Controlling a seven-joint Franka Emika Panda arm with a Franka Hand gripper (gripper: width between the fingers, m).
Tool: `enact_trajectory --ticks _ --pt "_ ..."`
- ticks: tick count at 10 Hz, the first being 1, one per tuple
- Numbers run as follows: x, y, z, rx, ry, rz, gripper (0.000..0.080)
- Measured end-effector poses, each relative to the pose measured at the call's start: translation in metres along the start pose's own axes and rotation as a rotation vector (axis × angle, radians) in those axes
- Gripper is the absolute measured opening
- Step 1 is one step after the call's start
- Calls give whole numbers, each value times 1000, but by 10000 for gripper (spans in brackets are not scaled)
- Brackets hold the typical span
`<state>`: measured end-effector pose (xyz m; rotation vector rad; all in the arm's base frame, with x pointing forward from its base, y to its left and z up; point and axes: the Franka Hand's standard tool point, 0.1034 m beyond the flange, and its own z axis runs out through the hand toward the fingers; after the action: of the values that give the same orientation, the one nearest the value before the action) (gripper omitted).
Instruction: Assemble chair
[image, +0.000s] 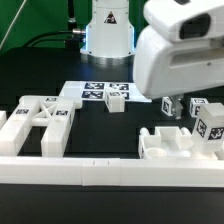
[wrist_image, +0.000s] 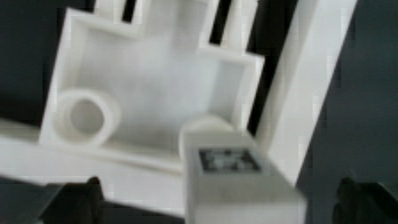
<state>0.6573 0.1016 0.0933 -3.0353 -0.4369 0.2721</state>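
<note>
The pincer (image: 178, 108), jaws apart, hung over a tagged chair post (wrist_image: 231, 165) at the exterior view's right; grasping it seemed next.

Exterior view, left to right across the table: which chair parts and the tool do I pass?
Cross-braced part → small block → tool → tagged block. I left out the marker board and the part under the tool because they overlap others.
</note>
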Motion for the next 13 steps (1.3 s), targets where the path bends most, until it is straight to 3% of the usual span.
enact_trajectory --ticks 5,6,7,8,9,13 --pt "0 -3 4 -20 -7 -1 649" --pt "-1 -3 5 -19 -8 -11 561" --pt "-1 -3 5 -19 -8 -11 425" --pt "-1 -3 5 -18 -8 -10 425" --pt "-1 -3 5 -18 -8 -10 285" --pt "-1 -1 5 -9 -2 76 285"
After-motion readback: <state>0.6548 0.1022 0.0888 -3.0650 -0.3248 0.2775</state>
